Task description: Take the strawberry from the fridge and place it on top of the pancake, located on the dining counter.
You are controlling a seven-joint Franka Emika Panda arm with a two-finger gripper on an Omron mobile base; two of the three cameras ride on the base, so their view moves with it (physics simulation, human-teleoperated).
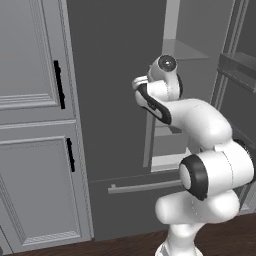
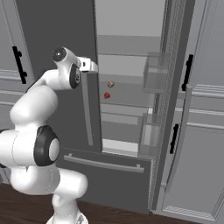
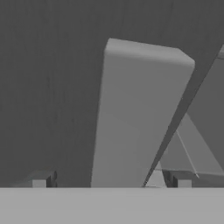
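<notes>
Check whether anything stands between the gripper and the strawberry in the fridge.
The right fridge door is swung open, so the strawberry lies exposed on a shelf. The gripper sits by the closed left door's edge, its handle close ahead. Nothing visible blocks a reach around that edge.

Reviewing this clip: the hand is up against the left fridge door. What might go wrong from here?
1. The end effector straddles the bar handle of the closed left door; moving forward could jam it there.
2. The strawberry sits near the front of a shelf past that door's edge, so the forearm may clip the door while reaching in.
3. A brown item lies close to the berry and might get knocked or grabbed by mistake.
</notes>
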